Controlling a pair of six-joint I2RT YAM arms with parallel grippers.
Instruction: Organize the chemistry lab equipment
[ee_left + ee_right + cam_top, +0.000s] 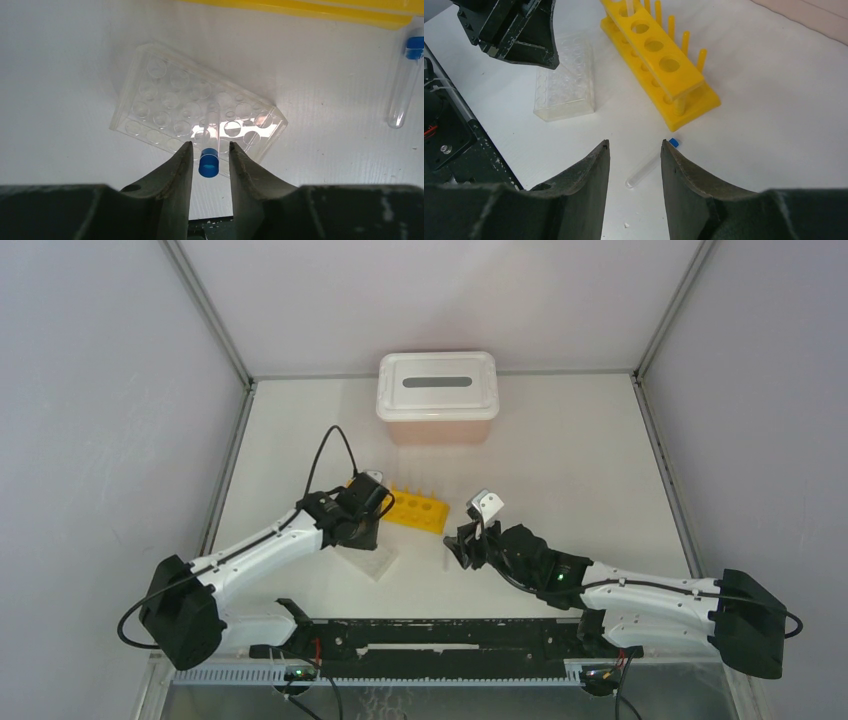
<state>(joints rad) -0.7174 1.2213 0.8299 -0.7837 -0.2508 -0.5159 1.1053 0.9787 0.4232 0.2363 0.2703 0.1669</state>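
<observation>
The white table [560,440] carries a pink box [437,390] at its far edge, lid on. The yellow tube rack [418,508] stands upright near the table's middle, between the box and both arms. The well plate [165,100] lies flat on the near-left side of the rack, close to it but not touching.

We find the left gripper [210,145] directly above the well plate. Its jaws stand slightly parted. A blue-capped vial [211,132] rests on the plate, its cap lying between the two fingertips with a thin gap visible on each side, so neither finger touches it. We cannot tell whether the vial's base sits in a well.

The right gripper [634,145] hangs over bare table just off the near end of the rack. Its jaws are spread apart and hold nothing. A second vial [651,162] lies flat on the table below the gap between them, its blue cap just beside the right finger and pointing toward the rack.
</observation>
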